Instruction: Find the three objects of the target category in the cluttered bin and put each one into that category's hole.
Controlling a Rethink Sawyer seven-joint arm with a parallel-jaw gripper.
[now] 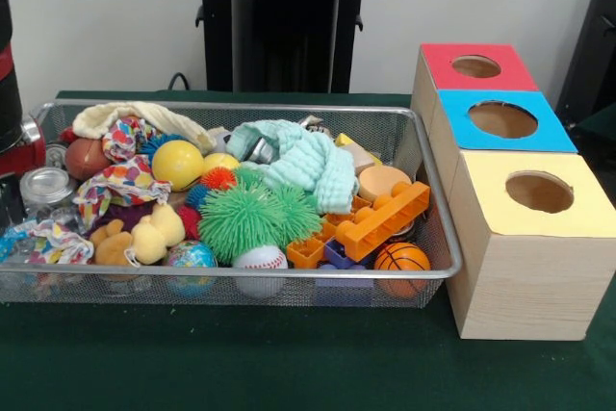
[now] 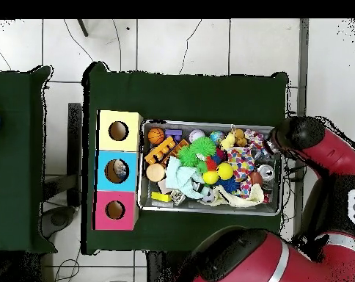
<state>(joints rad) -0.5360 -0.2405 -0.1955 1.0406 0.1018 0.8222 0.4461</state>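
Observation:
The wire mesh bin [image 1: 289, 274] stands on the green table, full of toys and cloths; it also shows in the overhead view [image 2: 210, 211]. A bluish see-through piece [image 1: 13, 244], perhaps a water bottle, lies at its left front corner, half under a patterned cloth. No other bottle shows clearly. The blue panel's hole [image 1: 502, 119] is the middle one on the wooden box; in the overhead view [image 2: 116, 170] something pale shows inside it. The arm's end [image 2: 301, 136] hangs over the bin's end far from the box and shows at the left edge [image 1: 14, 132]. The gripper is hidden under it.
The red-panel hole [image 1: 476, 66] and yellow-panel hole [image 1: 539, 192] flank the blue one. A silver can [image 1: 46, 185] lies near the arm. A green spiky ball [image 1: 252, 218], orange brick [image 1: 385, 218], mint cloth [image 1: 303, 161] and yellow ball [image 1: 178, 163] fill the bin.

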